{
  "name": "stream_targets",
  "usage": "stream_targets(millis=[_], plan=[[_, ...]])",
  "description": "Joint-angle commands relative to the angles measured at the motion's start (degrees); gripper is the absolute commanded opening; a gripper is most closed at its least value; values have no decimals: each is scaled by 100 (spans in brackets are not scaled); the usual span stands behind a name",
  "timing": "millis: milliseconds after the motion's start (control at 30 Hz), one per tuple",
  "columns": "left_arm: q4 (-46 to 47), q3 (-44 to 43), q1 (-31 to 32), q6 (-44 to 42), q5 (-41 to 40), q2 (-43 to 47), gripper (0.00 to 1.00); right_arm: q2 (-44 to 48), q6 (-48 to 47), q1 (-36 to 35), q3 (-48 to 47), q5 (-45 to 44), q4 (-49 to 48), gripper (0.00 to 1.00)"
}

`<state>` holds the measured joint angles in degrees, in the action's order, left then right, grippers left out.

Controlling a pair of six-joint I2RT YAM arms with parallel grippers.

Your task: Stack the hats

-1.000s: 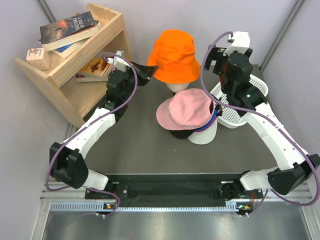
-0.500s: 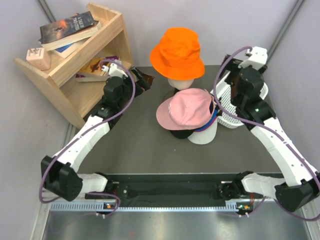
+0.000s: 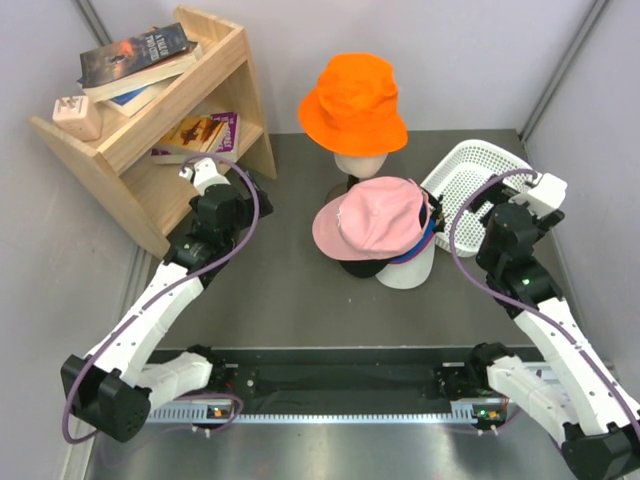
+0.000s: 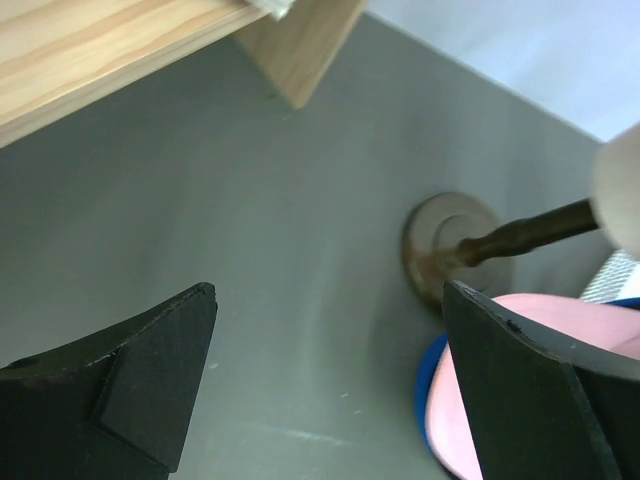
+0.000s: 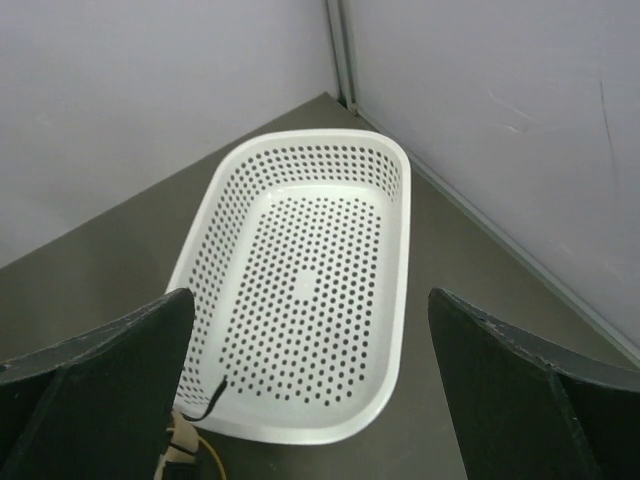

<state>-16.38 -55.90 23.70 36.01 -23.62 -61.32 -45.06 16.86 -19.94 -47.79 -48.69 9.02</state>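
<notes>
Left hand (image 4: 330, 330) and right hand (image 5: 305, 310) gape wide, empty, moving clear of the topmost pink cap (image 3: 372, 218) (orange bucket hat (image 3: 353, 100) sits apart, twelve o'clock).

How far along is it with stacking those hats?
Mostly done, it seems. Done: the pink cap sits on top, with a blue cap and a black cap peeking out beneath; the basket is empty. In hand: nothing; the left gripper and right gripper are open. Left: perhaps the orange hat, sitting apart on its own stand.
</notes>
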Motion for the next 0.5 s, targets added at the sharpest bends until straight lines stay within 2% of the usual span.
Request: stream_targets(millis=[0, 467], plan=[[-357, 88, -15, -85, -345, 243, 99, 155, 299, 43, 243, -317, 162, 100], [-340, 176, -15, -173, -460, 463, 99, 357, 450, 43, 464, -369, 443, 100]])
